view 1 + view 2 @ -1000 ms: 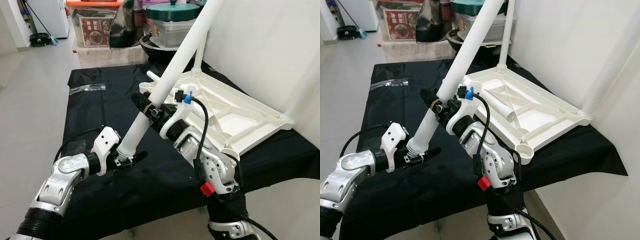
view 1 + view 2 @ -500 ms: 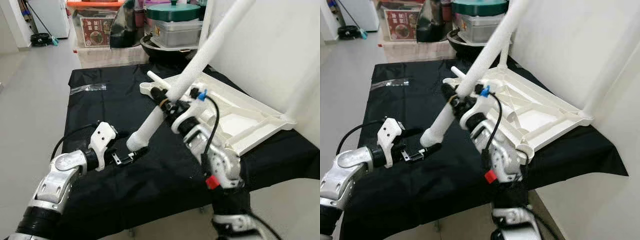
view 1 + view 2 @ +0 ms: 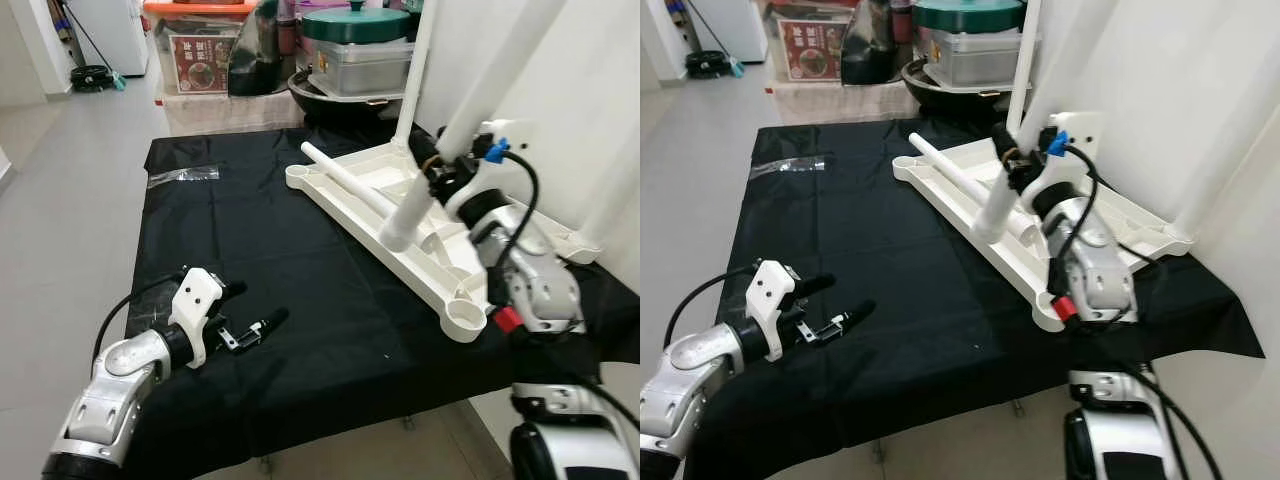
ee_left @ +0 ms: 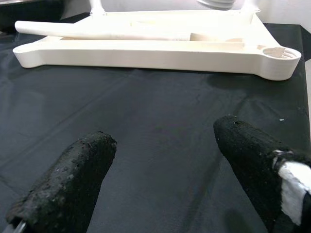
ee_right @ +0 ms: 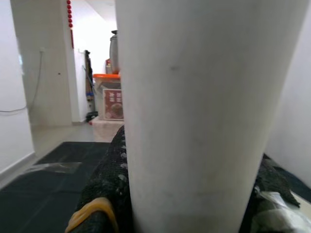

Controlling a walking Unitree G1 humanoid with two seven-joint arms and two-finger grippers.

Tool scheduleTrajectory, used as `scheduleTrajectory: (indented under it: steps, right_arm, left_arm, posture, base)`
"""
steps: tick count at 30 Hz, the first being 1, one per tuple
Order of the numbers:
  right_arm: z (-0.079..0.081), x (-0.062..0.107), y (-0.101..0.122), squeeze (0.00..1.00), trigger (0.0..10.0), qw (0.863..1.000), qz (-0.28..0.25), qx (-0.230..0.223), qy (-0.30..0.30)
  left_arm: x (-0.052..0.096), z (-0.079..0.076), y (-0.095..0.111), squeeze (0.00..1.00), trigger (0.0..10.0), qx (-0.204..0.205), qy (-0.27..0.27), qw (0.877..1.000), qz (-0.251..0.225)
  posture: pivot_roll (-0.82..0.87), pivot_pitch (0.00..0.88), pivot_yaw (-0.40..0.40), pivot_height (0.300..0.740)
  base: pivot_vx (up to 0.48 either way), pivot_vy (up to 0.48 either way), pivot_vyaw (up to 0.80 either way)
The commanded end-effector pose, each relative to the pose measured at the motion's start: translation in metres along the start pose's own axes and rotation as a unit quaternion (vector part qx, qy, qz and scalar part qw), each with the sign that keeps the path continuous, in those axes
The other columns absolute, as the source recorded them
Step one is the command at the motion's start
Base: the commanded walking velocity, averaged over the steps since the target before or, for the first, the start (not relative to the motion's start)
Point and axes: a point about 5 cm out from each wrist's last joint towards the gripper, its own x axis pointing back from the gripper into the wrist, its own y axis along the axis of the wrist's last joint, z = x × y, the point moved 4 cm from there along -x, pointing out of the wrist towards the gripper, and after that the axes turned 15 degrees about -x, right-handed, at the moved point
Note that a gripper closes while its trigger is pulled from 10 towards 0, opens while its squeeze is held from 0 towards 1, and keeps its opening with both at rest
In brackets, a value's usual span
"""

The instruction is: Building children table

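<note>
Table leg in hand: we're looking at a white table leg point(image 3: 470, 110) clamped in the right gripper point(image 3: 437, 168), upper right of the frame. Its long axis is running diagonally, lower end pointing down-left over the tabletop, upper end going up and off the top edge.
Right gripper: black fingers point(image 5: 104, 194) are pressing on both sides of the leg, so it's clamped on it.
Tabletop: the white table top point(image 3: 520, 235) is lying upside down on the black cloth point(image 3: 250, 250), ribs up, its long side running from the upper middle toward the lower right. A round socket point(image 3: 465, 317) is sitting at the near corner, open.
Other legs: a loose leg point(image 3: 345, 183) is lying across the tabletop's underside, pointing to the upper left; one upright leg point(image 3: 415, 70) is standing at the far corner.
Left gripper: the left gripper point(image 3: 248, 313) is hovering low over the cloth at lower left, fingers point(image 4: 73, 179) spread apart, holding nothing.
Writing: a red label on a clear storage box point(image 3: 195, 50) at the top has print on it, too small for us to read.
Other stuff: a strip of clear tape is sticking to the cloth at upper left; a green-lidded pot point(image 3: 358, 25) is sitting behind.
Room to move: the cloth's left half is giving open space; the right side is crowding up against a white wall point(image 3: 590, 90), and the tabletop's near corner is sitting close to the cloth's front edge.
</note>
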Motion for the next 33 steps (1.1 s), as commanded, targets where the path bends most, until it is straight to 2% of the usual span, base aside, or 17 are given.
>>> scheduleTrajectory:
  steps: [1, 6, 7, 8, 9, 11, 12, 14, 18, 21, 25, 29, 33]
  right_arm:
    - [0.001, -0.001, 0.005, 0.0, 0.0, 1.0, -0.004, 0.019, 0.014]
    - [-0.011, 0.008, 0.01, 0.0, 0.0, 0.998, 0.016, 0.055, 0.033]
    - [-0.022, 0.013, 0.004, 0.0, 0.0, 0.995, 0.047, 0.087, 0.028]
    - [-0.022, 0.013, 0.004, 0.0, 0.0, 0.995, 0.047, 0.087, 0.028]
    - [-0.036, 0.017, 0.0, 0.0, 0.0, 0.989, 0.074, 0.131, 0.013]
    - [-0.036, 0.017, 0.0, 0.0, 0.0, 0.989, 0.074, 0.131, 0.013]
    - [-0.045, 0.02, -0.001, 0.0, 0.0, 0.983, 0.091, 0.161, 0.001]
    - [-0.049, 0.021, -0.004, 0.0, 0.0, 0.979, 0.111, 0.174, -0.002]
    - [-0.038, 0.021, -0.029, 0.0, 0.0, 0.966, 0.174, 0.19, 0.032]
    - [-0.032, 0.019, -0.033, 0.0, 0.0, 0.969, 0.175, 0.168, 0.039]
    - [-0.027, 0.02, -0.038, 0.0, 0.0, 0.968, 0.181, 0.165, 0.05]
    - [-0.025, 0.024, -0.046, 0.0, 0.0, 0.962, 0.197, 0.176, 0.065]
    - [-0.029, 0.026, -0.048, 0.0, 0.0, 0.955, 0.209, 0.202, 0.065]
  left_arm:
    - [0.0, -0.005, -0.003, 0.0, 10.0, 0.001, -0.001, 1.0, 0.008]
    - [-0.001, -0.019, -0.013, 0.0, 10.0, 0.007, -0.007, 1.0, 0.024]
    - [0.001, -0.022, -0.015, 0.0, 10.0, 0.007, -0.012, 0.999, 0.029]
    - [0.001, -0.022, -0.015, 0.0, 10.0, 0.007, -0.012, 0.999, 0.029]
    - [0.002, -0.025, -0.015, 0.0, 10.0, 0.006, -0.018, 0.999, 0.032]
    - [0.002, -0.025, -0.015, 0.0, 10.0, 0.006, -0.018, 0.999, 0.032]
    - [0.003, -0.027, -0.015, 0.0, 10.0, 0.006, -0.021, 0.999, 0.032]
    - [0.003, -0.029, -0.015, 0.0, 10.0, 0.007, -0.024, 0.999, 0.033]
    - [-0.002, -0.036, -0.017, 0.0, 10.0, -0.004, -0.033, 0.999, 0.041]
    - [-0.002, -0.034, -0.016, 0.0, 10.0, -0.003, -0.028, 0.999, 0.039]
    - [-0.001, -0.032, -0.017, 0.0, 10.0, -0.004, -0.025, 0.999, 0.041]
    - [0.0, -0.032, -0.018, 0.0, 10.0, -0.005, -0.022, 0.999, 0.044]
    - [0.001, -0.032, -0.019, 0.0, 10.0, -0.005, -0.022, 0.999, 0.047]
  posture:
    - [0.02, 0.0, -0.067, 0.74]
    - [0.01, 0.0, -0.066, 0.74]
    - [0.02, 0.0, -0.076, 0.74]
    - [0.02, 0.0, -0.076, 0.74]
    - [0.02, 0.0, -0.078, 0.74]
    - [0.02, 0.0, -0.078, 0.74]
    - [0.01, 0.0, -0.078, 0.74]
    - [0.01, 0.0, -0.075, 0.74]
    - [0.01, 0.0, -0.082, 0.74]
    - [0.01, 0.0, -0.085, 0.74]
    - [0.01, 0.0, -0.086, 0.74]
    - [0.01, 0.0, -0.086, 0.74]
    - [0.01, 0.0, -0.085, 0.74]
  base:
    - [0.0, 0.0, 0.0]
    - [0.0, 0.0, 0.0]
    - [0.0, 0.0, 0.0]
    - [0.0, 0.0, 0.0]
    - [0.0, 0.0, 0.0]
    - [0.0, 0.0, 0.0]
    - [0.0, 0.0, 0.0]
    - [0.0, 0.0, 0.0]
    - [0.0, 0.0, 0.0]
    - [0.0, 0.0, 0.0]
    - [0.0, 0.0, 0.0]
    - [0.0, 0.0, 0.0]
    - [0.0, 0.0, 0.0]
